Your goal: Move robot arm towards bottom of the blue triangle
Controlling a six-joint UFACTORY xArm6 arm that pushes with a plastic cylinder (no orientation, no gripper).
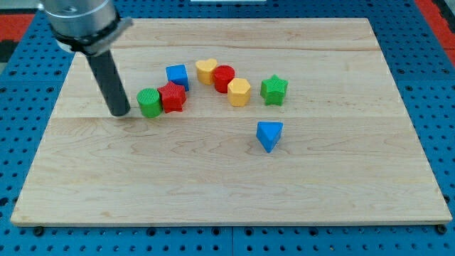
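1. My tip (119, 114) rests on the wooden table (213, 192) at the left of the frame, just left of the green cylinder (149, 103).
2. The end effector is a plain dark rod with nothing to open or close; it holds nothing.
3. The blue triangle (269, 135) sits right of centre, alone, well apart from my tip and below the other blocks.
4. The red star (173, 97) touches the green cylinder's right side; a blue cube (177, 75) stands just above it.
5. Further right, a yellow heart-like block (206, 70), a red cylinder (224, 77) and a yellow hexagon (239, 92) run in a touching chain.
6. A green star (274, 90) stands just right of the hexagon, above the blue triangle.
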